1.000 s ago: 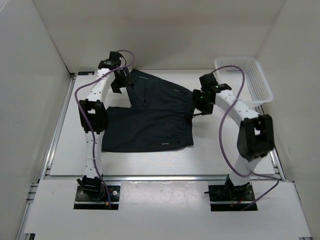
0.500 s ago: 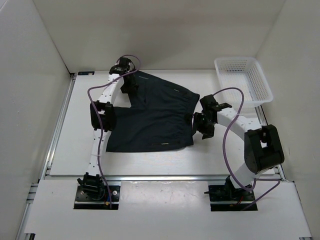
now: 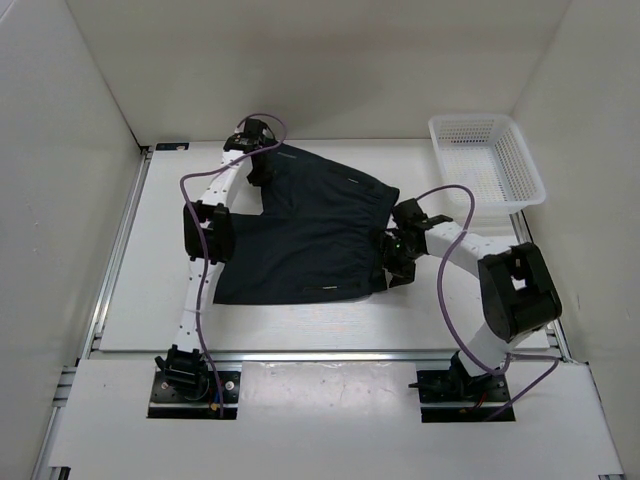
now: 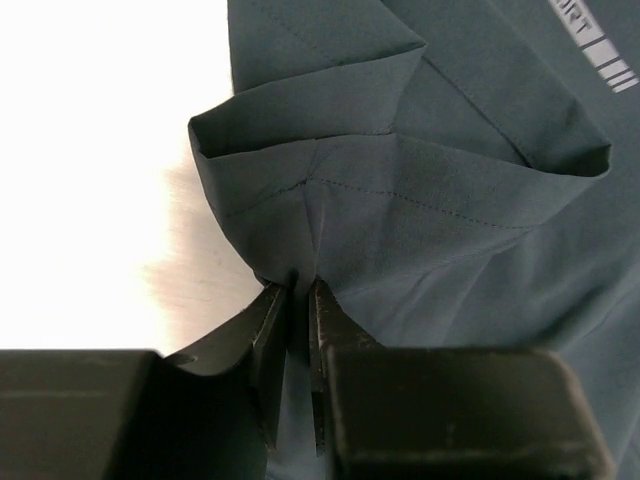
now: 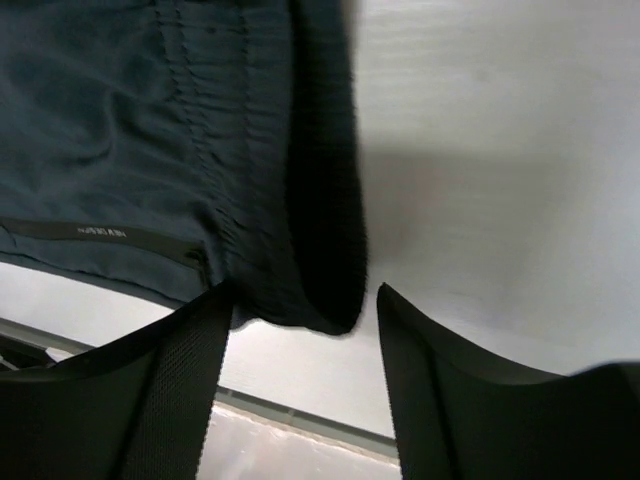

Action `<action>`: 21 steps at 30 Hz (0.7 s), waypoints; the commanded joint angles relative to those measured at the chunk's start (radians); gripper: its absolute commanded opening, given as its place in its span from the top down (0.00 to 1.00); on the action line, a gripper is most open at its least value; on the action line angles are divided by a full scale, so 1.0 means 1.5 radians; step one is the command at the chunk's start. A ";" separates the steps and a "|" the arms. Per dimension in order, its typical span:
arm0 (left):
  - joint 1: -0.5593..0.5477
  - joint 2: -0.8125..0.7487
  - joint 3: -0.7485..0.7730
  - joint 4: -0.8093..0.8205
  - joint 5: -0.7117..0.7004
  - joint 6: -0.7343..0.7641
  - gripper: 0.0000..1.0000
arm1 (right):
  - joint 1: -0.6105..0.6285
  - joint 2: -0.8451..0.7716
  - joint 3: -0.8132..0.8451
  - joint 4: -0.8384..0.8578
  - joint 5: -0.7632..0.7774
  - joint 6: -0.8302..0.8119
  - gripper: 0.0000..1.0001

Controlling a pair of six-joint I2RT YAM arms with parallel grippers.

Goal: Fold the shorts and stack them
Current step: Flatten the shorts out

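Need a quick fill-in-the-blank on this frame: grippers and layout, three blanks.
1. The left gripper is ___ on a fold of the shorts.
2. The right gripper stands ___, straddling the waistband.
3. The basket sits at the far ___ corner of the table.
Missing words: shut; open; right.

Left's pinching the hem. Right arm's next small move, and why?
Probably close the right gripper: its open jaws straddle the waistband corner of the dark navy soft fabric shorts, while the left gripper is shut on a leg hem.
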 commanded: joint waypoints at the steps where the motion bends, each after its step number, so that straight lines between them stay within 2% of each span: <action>1: -0.001 -0.083 -0.035 -0.004 -0.024 0.013 0.74 | 0.015 0.035 0.002 0.047 -0.037 0.016 0.36; 3: -0.001 -0.103 -0.055 -0.004 -0.031 0.027 0.74 | 0.015 0.060 0.002 0.063 -0.037 0.022 0.46; 4: -0.001 -0.103 -0.055 -0.010 -0.037 0.027 0.75 | 0.015 0.069 0.009 0.063 -0.030 0.030 0.65; 5: -0.001 -0.112 -0.065 -0.010 -0.037 0.027 0.90 | 0.015 0.075 0.009 0.063 -0.030 0.030 0.74; 6: -0.001 -0.118 -0.071 -0.021 -0.043 0.033 0.90 | 0.015 0.081 0.009 0.063 -0.020 0.038 0.83; 7: -0.001 -0.118 -0.071 -0.034 -0.043 0.033 0.90 | 0.015 0.087 0.015 0.063 -0.014 0.038 0.99; 12: -0.001 -0.177 -0.130 -0.058 -0.099 0.033 0.90 | 0.015 0.065 -0.003 0.063 0.043 0.079 1.00; 15: 0.021 -0.227 -0.203 -0.064 -0.128 0.033 0.90 | 0.015 0.046 -0.017 0.047 0.070 0.086 1.00; 21: 0.044 -0.291 -0.329 -0.076 -0.118 -0.006 0.88 | 0.015 0.030 -0.036 0.040 0.085 0.094 1.00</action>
